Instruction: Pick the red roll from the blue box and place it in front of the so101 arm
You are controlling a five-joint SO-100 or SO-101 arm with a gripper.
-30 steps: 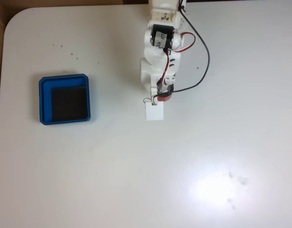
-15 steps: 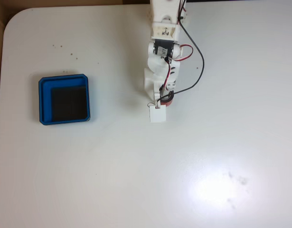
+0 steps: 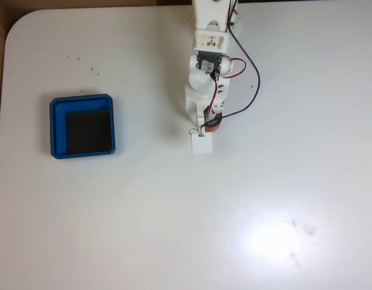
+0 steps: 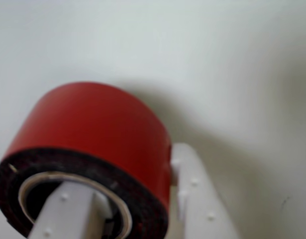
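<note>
The red roll [image 4: 93,134], with dark face and pale core, is sitting clamped between the gripper [image 4: 128,199] fingers [image 4: 197,199], one finger through its core; the arm [image 3: 205,90] is hiding most of it from above.

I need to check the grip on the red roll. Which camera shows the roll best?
The wrist view: the red roll is close up, with one white finger through its core and the other outside its wall. In the fixed view the red roll is a small sliver beside the gripper, mostly hidden under the arm.

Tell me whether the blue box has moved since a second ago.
No. In the fixed view the blue box sits at the same spot relative to the table's left edge.
</note>
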